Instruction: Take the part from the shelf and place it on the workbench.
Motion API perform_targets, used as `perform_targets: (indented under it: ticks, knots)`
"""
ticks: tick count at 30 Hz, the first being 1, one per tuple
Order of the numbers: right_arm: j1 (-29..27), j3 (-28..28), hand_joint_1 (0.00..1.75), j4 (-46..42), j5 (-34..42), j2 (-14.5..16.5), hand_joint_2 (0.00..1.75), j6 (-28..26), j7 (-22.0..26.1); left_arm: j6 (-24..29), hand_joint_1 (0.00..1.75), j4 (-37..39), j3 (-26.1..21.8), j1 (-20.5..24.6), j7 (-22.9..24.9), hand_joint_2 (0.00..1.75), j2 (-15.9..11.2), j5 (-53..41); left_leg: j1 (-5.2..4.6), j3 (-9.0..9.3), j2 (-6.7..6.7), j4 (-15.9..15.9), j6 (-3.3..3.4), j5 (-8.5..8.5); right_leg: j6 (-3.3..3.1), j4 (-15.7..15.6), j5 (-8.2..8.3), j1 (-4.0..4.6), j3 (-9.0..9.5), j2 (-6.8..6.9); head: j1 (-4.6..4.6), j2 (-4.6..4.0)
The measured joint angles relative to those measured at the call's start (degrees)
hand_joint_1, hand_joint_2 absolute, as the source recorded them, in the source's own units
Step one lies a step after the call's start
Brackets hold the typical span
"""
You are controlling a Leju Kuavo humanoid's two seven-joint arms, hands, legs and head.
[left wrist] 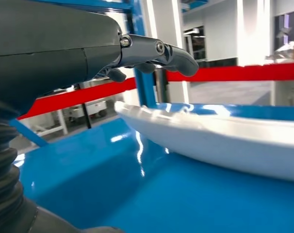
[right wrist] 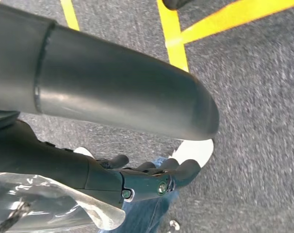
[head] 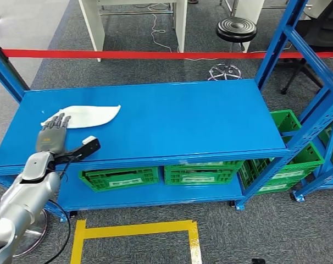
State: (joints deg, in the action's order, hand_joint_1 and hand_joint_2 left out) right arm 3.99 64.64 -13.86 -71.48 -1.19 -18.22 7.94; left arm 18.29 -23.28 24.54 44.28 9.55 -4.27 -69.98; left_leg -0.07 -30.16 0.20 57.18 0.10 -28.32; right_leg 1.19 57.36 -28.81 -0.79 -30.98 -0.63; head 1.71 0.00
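Bare blue shelf top [head: 177, 118] lies right of the white part [head: 84, 116]; uprights [head: 277, 47] flank it.

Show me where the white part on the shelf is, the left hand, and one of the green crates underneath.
white part [head: 88, 116], head view, middle of its flat top surface.
left hand [head: 53, 133], head view, back of the hand behind the fingers.
green crate [head: 120, 177], head view, front wall of the leftmost crate.

No text, label or number can be read anywhere.
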Motion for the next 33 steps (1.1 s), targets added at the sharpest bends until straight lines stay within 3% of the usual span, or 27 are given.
perform_targets:
  ticks: [1,6,10,26,30,33]
  knots:
    - [0.0,-0.01,0.0,0.01,-0.49,0.14,0.0,0.33,-0.33,0.63,0.0,0.0,-0.55,-0.07,-0.76,0.0,0.18,1.29,0.0,0.0,0.0,0.0,0.0,0.0,0.0,0.0,0.0,0.0,0.0,0.0,0.0,0.0]
    - [-0.05,-0.04,0.0,0.01,-2.23,1.05,0.0,1.84,-1.29,5.72,0.0,-0.13,-4.74,-0.43,-7.73,0.0,1.21,6.62,0.0,0.0,0.0,0.0,0.0,0.0,0.0,0.0,0.0,0.0,0.0,0.01,0.0,0.0]
    - [-0.05,-0.07,0.0,0.03,-2.81,1.47,0.0,2.64,-0.89,5.64,0.0,-0.66,-6.57,-0.41,-10.6,0.0,1.49,7.77,0.0,0.0,0.0,0.0,0.0,0.0,0.0,0.0,0.0,0.0,0.0,0.0,0.01,0.0]
    - [-0.01,-0.31,0.0,0.06,-3.3,1.91,0.0,3.43,0.45,3.24,0.0,-1.37,-8.06,-0.27,-11.61,0.0,1.89,7.91,-0.12,-0.17,-0.01,0.39,0.18,-0.13,0.21,-0.03,0.1,-0.17,-0.02,0.0,-0.01,0.0]
    - [-0.03,-0.45,0.0,0.1,-3.66,2.29,0.0,3.66,-0.02,2.56,0.0,-1.38,-8.06,-0.27,-11.63,0.0,1.87,7.8,-0.25,-0.39,-0.01,0.76,0.57,-0.31,0.57,-0.1,0.21,-0.31,-0.04,0.0,-0.01,0.0]
    - [-0.04,-0.52,0.0,0.13,-3.89,2.48,0.0,3.73,-0.09,2.13,0.0,-1.49,-8.07,-0.28,-11.67,0.0,1.92,7.77,-0.19,-0.29,0.01,0.14,1.42,-0.28,1.32,0.61,0.77,-0.38,-0.33,0.06,0.0,0.01]
